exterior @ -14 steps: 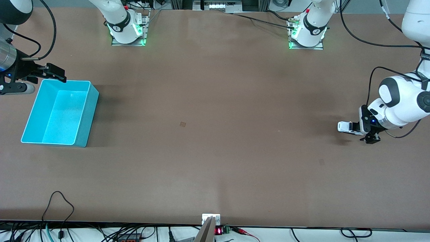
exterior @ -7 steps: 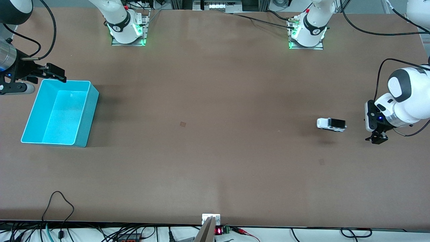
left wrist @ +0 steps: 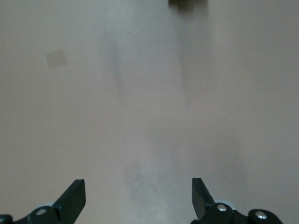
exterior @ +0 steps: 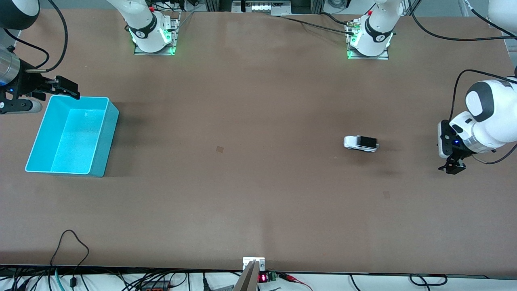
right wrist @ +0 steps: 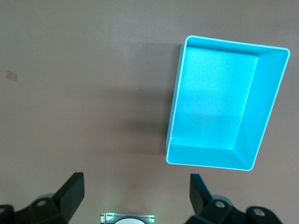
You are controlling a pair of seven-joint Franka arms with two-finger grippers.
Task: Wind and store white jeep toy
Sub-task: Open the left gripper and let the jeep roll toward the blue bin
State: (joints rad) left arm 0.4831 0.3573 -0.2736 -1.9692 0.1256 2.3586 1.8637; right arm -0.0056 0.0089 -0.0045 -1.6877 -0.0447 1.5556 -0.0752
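The white jeep toy (exterior: 360,143), boxy with a black roof, stands free on the brown table, toward the left arm's end. My left gripper (exterior: 452,165) hangs open over the table at that end, well apart from the toy; the left wrist view shows only bare table between the left gripper's (left wrist: 138,186) wide-set fingers. The turquoise bin (exterior: 106,141) sits empty at the right arm's end. My right gripper (exterior: 54,91) waits open by the bin's corner that lies farthest from the front camera. In the right wrist view the right gripper (right wrist: 138,184) holds nothing, with the bin (right wrist: 174,112) lying off to one side of it.
The two arm bases (exterior: 153,36) (exterior: 369,40) stand along the table edge farthest from the front camera. Small tan patches (exterior: 219,149) (exterior: 387,195) mark the tabletop. Cables (exterior: 72,246) trail over the edge nearest the front camera.
One second ago the left gripper stood around the jeep. It has since drawn back, and the jeep has rolled across the table toward the bin's end.
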